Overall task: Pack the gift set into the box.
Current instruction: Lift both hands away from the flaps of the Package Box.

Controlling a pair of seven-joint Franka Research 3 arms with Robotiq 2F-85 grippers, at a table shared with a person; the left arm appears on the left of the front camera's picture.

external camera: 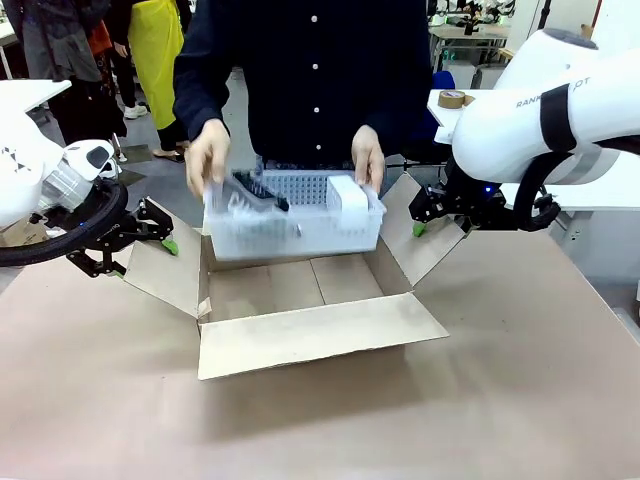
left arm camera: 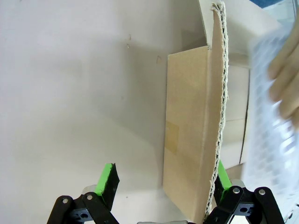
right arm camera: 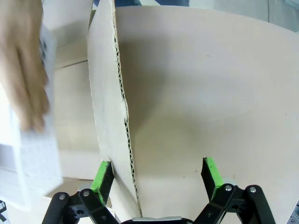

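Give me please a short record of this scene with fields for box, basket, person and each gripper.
box: brown cardboard, on the table, flaps spread open
basket: white, slotted, held over the box
contents: dark pouch at one end, small white carton at the other
person: one hand at the pouch end, other hand at the carton end
left gripper: open, fingers astride the left flap
right gripper: open, fingers astride the right flap
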